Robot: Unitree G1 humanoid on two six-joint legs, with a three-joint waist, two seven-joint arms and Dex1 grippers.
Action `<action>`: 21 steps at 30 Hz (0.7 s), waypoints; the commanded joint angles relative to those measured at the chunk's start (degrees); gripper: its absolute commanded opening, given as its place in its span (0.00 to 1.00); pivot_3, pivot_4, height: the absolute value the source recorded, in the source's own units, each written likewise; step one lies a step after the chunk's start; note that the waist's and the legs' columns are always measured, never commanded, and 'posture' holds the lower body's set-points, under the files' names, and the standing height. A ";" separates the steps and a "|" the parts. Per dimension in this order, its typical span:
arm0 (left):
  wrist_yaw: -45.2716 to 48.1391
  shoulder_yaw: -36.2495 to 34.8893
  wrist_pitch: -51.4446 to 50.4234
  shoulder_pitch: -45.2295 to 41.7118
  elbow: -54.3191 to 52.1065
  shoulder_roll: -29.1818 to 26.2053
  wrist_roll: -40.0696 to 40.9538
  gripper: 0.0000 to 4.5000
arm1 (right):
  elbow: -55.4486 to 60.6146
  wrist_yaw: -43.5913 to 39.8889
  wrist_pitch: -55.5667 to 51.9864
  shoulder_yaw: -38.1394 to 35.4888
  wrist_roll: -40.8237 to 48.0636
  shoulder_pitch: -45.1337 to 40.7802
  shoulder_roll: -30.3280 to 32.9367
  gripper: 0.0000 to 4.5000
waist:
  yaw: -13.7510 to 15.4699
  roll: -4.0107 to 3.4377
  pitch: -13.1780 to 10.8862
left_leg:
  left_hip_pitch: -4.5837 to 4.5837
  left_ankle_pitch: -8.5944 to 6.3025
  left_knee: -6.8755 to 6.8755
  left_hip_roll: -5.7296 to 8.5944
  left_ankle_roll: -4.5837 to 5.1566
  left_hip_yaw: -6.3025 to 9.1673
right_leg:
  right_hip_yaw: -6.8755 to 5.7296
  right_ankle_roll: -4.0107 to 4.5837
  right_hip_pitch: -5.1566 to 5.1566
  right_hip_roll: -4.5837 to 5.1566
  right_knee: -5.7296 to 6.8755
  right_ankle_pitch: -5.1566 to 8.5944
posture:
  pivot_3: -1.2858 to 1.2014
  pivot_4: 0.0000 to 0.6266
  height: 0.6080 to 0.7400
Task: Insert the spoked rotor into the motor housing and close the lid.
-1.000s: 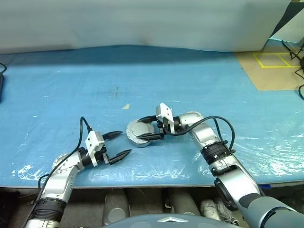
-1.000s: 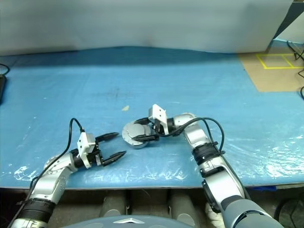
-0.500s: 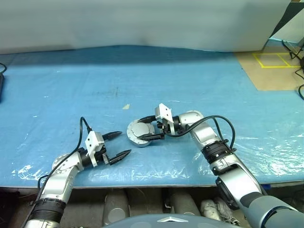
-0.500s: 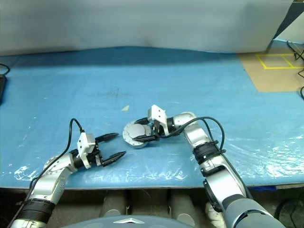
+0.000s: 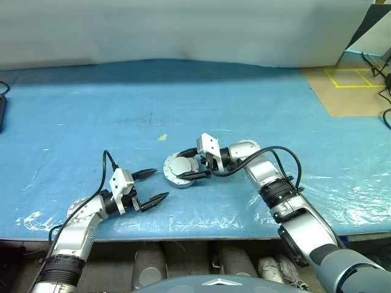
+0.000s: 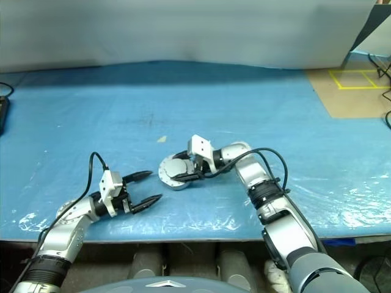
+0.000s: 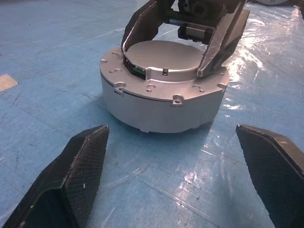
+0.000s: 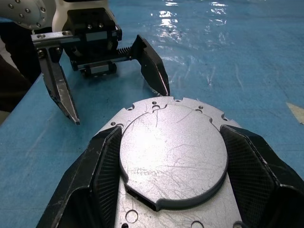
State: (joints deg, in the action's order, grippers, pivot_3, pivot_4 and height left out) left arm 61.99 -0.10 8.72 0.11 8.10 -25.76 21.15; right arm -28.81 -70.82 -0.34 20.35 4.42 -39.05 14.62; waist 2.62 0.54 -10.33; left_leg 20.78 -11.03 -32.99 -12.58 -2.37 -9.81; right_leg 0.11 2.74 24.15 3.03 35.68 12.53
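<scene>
The motor housing (image 5: 177,179) stands on the blue sheet as a low silver drum. The lid (image 7: 164,54) lies flat on top of it, plain grey face up. My right gripper (image 5: 181,166) reaches in from the right, shut on the lid (image 8: 173,149), with one black finger (image 8: 107,166) pressed against each side of its raised round part. To the left, a short gap from the housing (image 7: 161,104), my left gripper (image 5: 160,184) stands open and points at it, its fingers (image 7: 71,185) holding nothing. The spoked rotor is hidden.
A small tan scrap (image 5: 162,137) lies on the blue sheet behind the housing. The table's front edge (image 5: 183,229) runs just under both arms. A brown board with yellow tape (image 5: 348,85) sits at the back right, and a dark object (image 5: 2,113) at the far left edge.
My right wrist has turned slightly, its fingers still on the lid. The housing and the left gripper have stayed put.
</scene>
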 commanded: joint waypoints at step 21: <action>-4.10 -3.67 -16.29 -5.84 -5.79 1.56 9.59 0.33 | -8.60 3.29 2.66 3.32 -5.17 -0.11 1.86 0.65 | -0.08 -0.07 0.07 | -0.81 -0.01 0.42 0.14 0.00 -0.07 | 0.05 -0.07 -0.65 0.10 -0.18 0.04 | 0.52 0.24 1.00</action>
State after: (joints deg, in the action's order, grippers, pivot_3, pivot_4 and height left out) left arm 56.90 -3.35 -7.26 -5.51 4.58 -23.58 29.89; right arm -32.83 -69.88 3.52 21.99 4.17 -40.84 14.82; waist 2.55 0.47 -10.26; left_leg 19.97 -11.04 -32.55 -12.43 -2.37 -9.88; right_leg 0.15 2.68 23.50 3.13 35.46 12.57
